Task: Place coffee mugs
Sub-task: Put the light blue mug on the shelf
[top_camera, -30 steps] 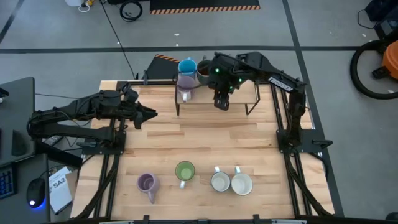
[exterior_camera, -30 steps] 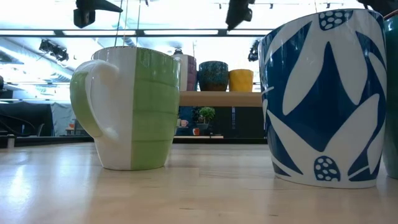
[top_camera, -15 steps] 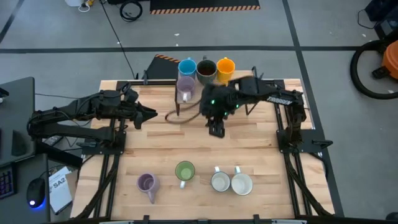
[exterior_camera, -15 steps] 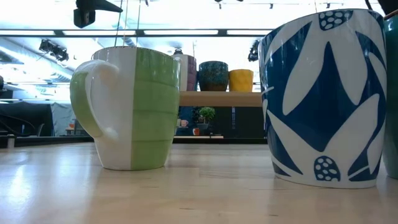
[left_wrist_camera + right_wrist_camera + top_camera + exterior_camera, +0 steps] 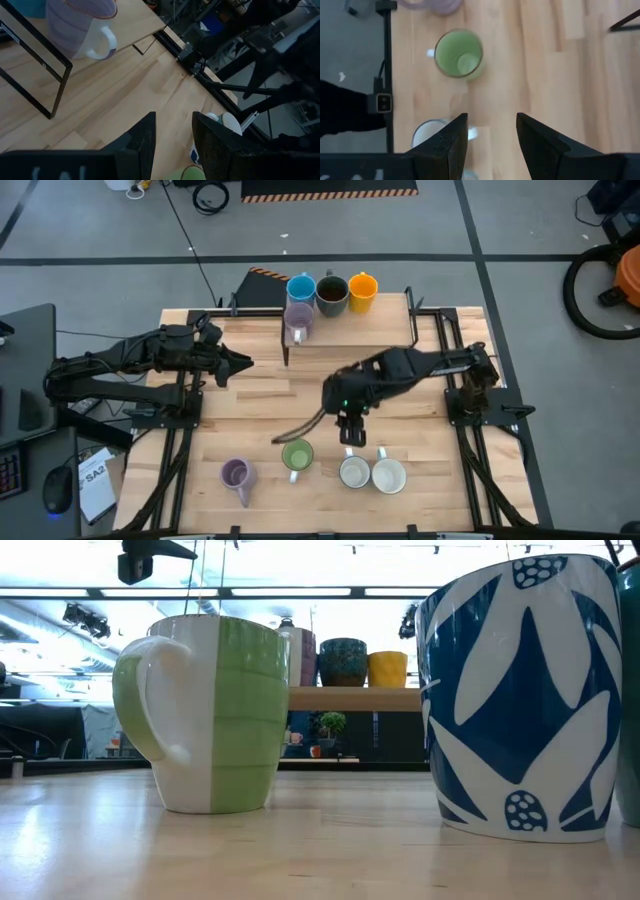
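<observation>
- The wooden tabletop (image 5: 400, 395) stands on a grey floor, and a low shelf (image 5: 345, 320) is at its far edge.
- The right pincer (image 5: 351, 432) hangs over the near middle of the tabletop; its fingers stand apart and hold nothing.
- Just below it, near the front edge, stand the green mug (image 5: 297, 456) and the two white mugs (image 5: 371, 474), side by side.
- One lilac mug (image 5: 236, 475) stands further left in the same row.
- At the far edge are the blue mug (image 5: 301, 288), the dark brown mug (image 5: 332, 293) and the orange mug (image 5: 362, 287), with the second lilac mug (image 5: 298, 320) in front of the blue one.
- The left pincer (image 5: 240, 362) waits at the left side, fingers apart and empty.
</observation>
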